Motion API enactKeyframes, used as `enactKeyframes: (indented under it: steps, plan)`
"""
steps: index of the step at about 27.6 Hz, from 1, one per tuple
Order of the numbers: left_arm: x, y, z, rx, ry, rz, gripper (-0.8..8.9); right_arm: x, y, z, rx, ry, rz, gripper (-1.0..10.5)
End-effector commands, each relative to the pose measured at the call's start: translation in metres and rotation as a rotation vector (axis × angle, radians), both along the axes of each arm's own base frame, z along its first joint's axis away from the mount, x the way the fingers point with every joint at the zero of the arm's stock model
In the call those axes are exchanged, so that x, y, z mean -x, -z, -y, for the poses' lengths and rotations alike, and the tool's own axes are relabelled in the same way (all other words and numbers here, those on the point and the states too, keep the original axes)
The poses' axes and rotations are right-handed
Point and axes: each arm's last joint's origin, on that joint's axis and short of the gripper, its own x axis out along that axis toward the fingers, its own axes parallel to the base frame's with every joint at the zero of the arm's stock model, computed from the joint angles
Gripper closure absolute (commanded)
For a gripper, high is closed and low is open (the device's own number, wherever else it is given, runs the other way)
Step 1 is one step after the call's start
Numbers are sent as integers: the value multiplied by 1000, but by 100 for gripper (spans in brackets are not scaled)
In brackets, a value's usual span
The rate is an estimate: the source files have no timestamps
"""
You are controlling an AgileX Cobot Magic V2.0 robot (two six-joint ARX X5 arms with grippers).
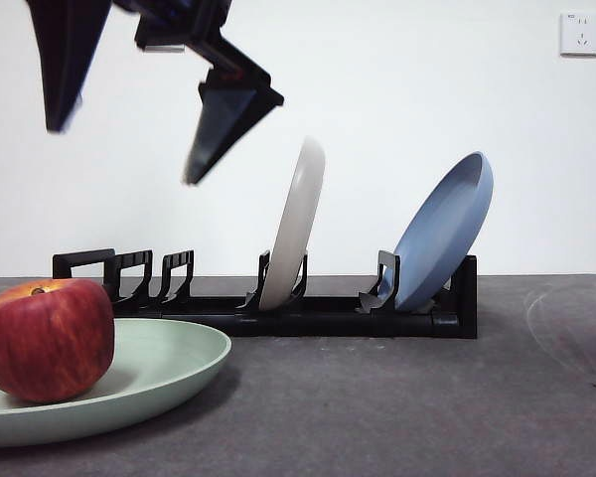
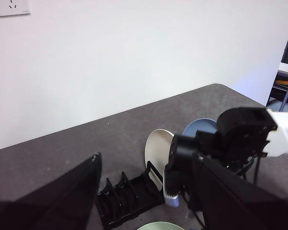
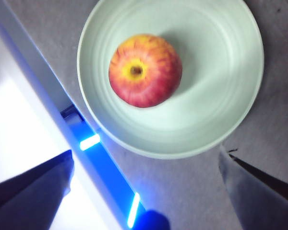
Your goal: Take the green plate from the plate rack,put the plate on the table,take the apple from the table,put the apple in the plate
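**Apple sits in the green plate, right gripper open above it**

Only the right wrist view looks straight down: it shows the apple [image 3: 145, 70] resting inside the green plate [image 3: 216, 115], off-centre toward one side of the rim, with the plate flat on the table [image 3: 273, 158]. The front view adds what that one lacks: the plate rack [image 1: 308, 316] standing behind the plate, with a cream-white plate [image 1: 296, 225] and a blue plate [image 1: 447, 231] leaning in its slots. The left wrist view alone shows the scene from high and far back, with the rack, both leaning plates and just a sliver of the green plate's rim at the frame edge.

The right gripper [image 3: 146, 189] has its jaws spread wide and holds nothing; it touches neither apple nor plate. In the front view it hangs high at the upper left [image 1: 134, 124], well above the apple [image 1: 48, 340], which lies below and clear of the jaws.

The left gripper [image 2: 146, 191] is also spread apart and empty, well away from the plate.
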Motion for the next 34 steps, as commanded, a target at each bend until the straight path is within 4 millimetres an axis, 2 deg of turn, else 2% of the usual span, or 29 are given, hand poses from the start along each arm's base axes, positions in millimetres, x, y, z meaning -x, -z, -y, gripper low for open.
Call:
enactKeyframes:
  steps: [1,5,11,14,18,22,25,27,30,31,33,34]
  plan:
    - [0,0,0,-11,2,6,496,4,-19,12,-21,-11,26,442]
    - [-2,0,3,-29,4,6,496,14,-58,35,-103,4,88,442]
    - [-13,0,14,-61,7,-15,496,40,-123,88,-252,41,215,443]
    - [-20,0,23,-82,11,-31,496,58,-150,116,-322,52,274,443]
    - [-31,1,38,-97,96,-76,496,84,-174,151,-386,76,345,444]
    - [-43,4,56,-117,203,-132,498,108,-180,183,-425,98,359,444]
    - [-57,14,77,-152,304,-208,498,128,-169,209,-416,134,349,444]
    - [-66,27,90,-184,349,-276,498,136,-158,221,-387,160,355,447]
    - [-76,47,102,-238,356,-354,499,141,-146,230,-352,202,358,454]
    - [-79,53,105,-249,353,-378,499,142,-143,232,-338,215,365,503]
    - [-82,61,108,-265,349,-408,507,141,-141,232,-320,225,377,709]
    - [-82,63,108,-269,348,-415,567,141,-141,232,-319,222,380,827]
